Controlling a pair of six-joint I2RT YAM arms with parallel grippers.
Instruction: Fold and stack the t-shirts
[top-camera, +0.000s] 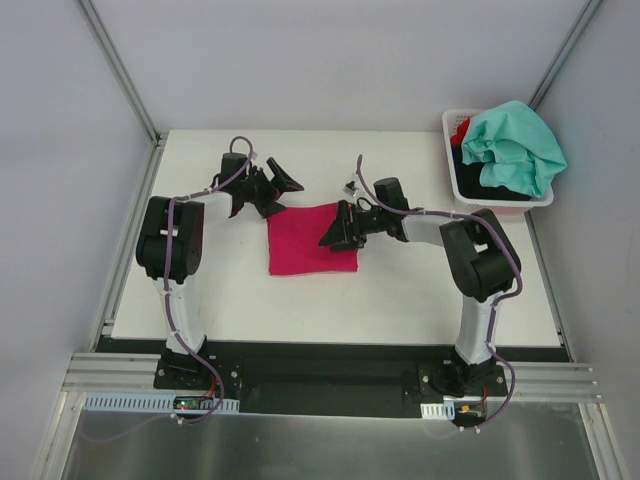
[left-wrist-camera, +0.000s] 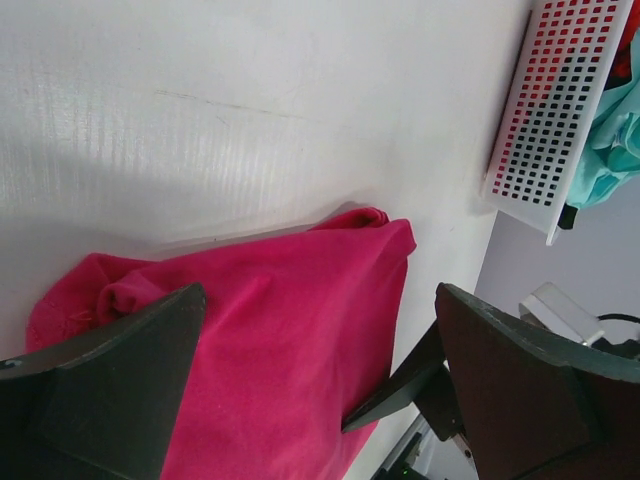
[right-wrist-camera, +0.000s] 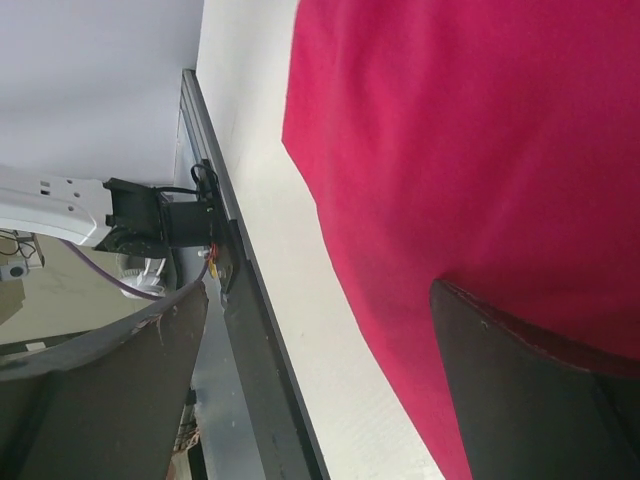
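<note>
1. The big pink cloth t-shirt lies in the middle of the white counter. It is folded into a flat shape that is almost square, so we see no clear long side.
2. The left gripper is at the far left corner of the pink shirt. Its fingers are spread wide and it holds nothing.
3. The right gripper is over the right edge of the pink shirt. It is wide open too and holds nothing. We cannot tell if it touches the cloth.
4. The white plastic basket sits at the far right corner of the counter, well apart from the pink shirt. The teal-mint cloth t-shirt is heaped on top of it, with black cloth and red cloth under it.
5. We think the pink shirt is done, so the next shirt must come from the basket. The basket lies to the right and farther back, and the right arm is nearer to it.
</note>
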